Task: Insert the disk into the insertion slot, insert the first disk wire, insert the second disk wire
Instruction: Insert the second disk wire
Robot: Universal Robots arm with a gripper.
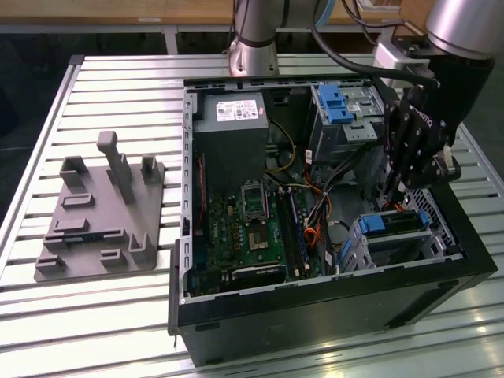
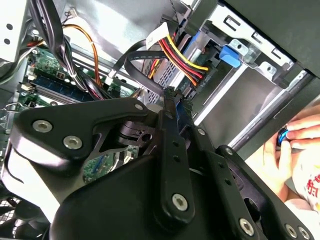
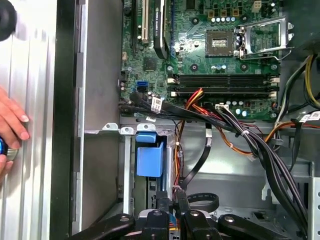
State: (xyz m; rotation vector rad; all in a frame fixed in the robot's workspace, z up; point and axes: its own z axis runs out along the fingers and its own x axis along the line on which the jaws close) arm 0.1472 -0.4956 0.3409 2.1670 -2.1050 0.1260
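Slatted metal table (image 1: 118,315) carries an open computer case (image 1: 315,311). At the exterior view's right, the disk (image 1: 394,224) already sits in the insertion slot (image 1: 376,253). The gripper (image 1: 391,193) hovers over it, apparently pinched on a black disk wire (image 3: 204,152); plugging looks unfinished.

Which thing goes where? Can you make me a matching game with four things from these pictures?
Things:
1. motherboard
2. disk
3. grey fixture
4. gripper

Places and colours:
A. on the slatted table, outside the computer case
B. green, lying inside the case
C. black, hanging just above the disk
D. blue-framed, sitting in the insertion slot

Pairs: 1-B, 2-D, 3-A, 4-C
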